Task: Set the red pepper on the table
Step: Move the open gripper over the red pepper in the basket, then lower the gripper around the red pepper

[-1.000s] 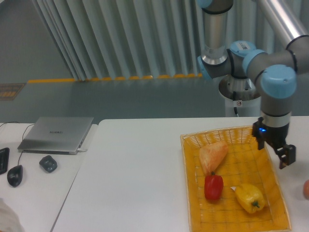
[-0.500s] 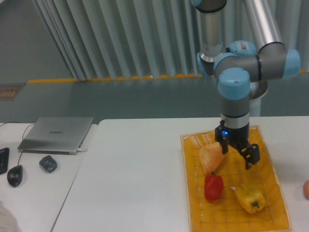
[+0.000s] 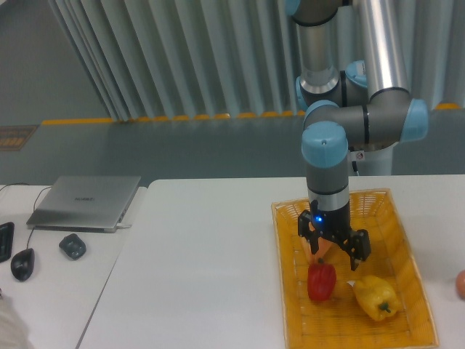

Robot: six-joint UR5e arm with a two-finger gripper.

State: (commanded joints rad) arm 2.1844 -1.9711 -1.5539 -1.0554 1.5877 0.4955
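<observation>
Pincer (image 3: 330, 251) hung with its fingers spread apart and gripping nothing, just above the red pepper (image 3: 321, 281), which lay in the yellow wicker basket (image 3: 290, 305) on the white table (image 3: 196, 269). Beside the red pepper in the basket lay a yellow pepper (image 3: 375, 297), and a pale orange wedge (image 3: 320, 251) was mostly hidden behind the pincer. A laptop (image 3: 86, 202) and a mouse (image 3: 22, 263) sat well apart at the left
</observation>
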